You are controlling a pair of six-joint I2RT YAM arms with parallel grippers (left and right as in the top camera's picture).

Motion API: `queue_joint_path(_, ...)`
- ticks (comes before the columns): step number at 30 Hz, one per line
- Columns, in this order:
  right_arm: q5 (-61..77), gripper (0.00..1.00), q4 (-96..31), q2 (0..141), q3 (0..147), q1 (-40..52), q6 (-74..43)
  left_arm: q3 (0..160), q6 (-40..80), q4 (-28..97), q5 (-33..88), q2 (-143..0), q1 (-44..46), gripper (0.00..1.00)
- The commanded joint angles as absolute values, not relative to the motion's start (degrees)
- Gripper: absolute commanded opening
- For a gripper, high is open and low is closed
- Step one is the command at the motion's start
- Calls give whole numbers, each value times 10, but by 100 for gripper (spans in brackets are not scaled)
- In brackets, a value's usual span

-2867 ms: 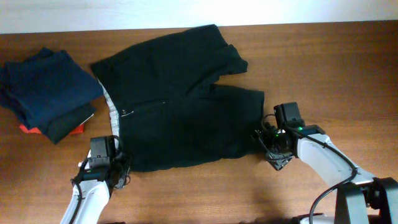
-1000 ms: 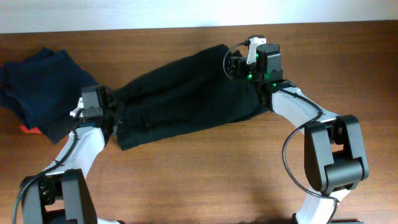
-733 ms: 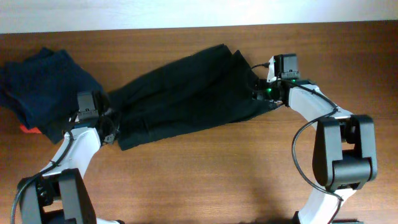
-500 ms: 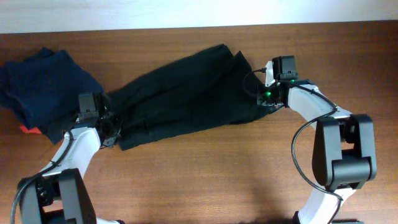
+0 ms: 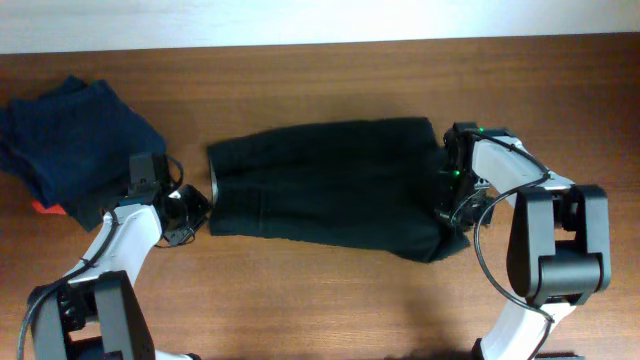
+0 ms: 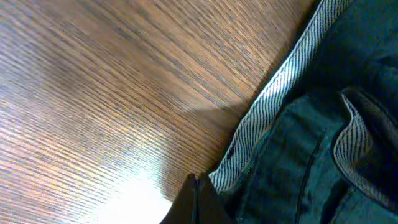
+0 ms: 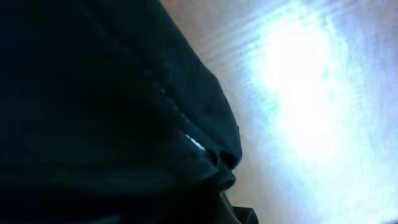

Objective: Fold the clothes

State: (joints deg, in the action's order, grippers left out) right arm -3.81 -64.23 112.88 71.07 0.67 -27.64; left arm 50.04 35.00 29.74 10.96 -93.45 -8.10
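The black shorts [image 5: 320, 185] lie folded in half as a long band across the middle of the table. My left gripper [image 5: 193, 207] sits just off their left end. In the left wrist view its fingertips [image 6: 195, 182] are pressed together, with the striped waistband [image 6: 273, 106] right beside them and no cloth between them. My right gripper [image 5: 452, 200] is at the shorts' right end. In the right wrist view dark cloth [image 7: 93, 112] fills the left side, and its hem [image 7: 186, 140] bunches down into the shut jaws at the bottom edge.
A pile of dark blue folded clothes [image 5: 70, 140] lies at the far left, with a red piece [image 5: 40, 207] showing under it. Bare wooden table [image 5: 300, 310] runs along the front.
The shorts have swung from a slanted lie to a flat band across the table. My right gripper has moved toward the front with their right end. Both grippers have shut.
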Motion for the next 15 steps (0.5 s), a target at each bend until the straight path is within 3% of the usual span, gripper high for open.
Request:
queue_joint_path(1,-63,4,-670,1116,703,3,-321,504,309,293,142,-938,-79,1)
queue_joint_path(4,-63,4,-677,1081,703,3,-321,529,276,270,201,-933,-79,1)
queue_joint_path(5,-63,4,-676,1069,703,3,-320,545,257,267,209,-931,-79,9)
queue_joint_path(6,-63,52,-662,1059,703,3,-320,565,241,265,221,-930,-79,21)
queue_joint_path(7,-63,99,-655,1056,705,3,-319,579,230,262,235,-930,-78,45)
queue_joint_path(15,-28,99,-643,1057,880,3,-257,583,222,236,203,-937,-31,53)
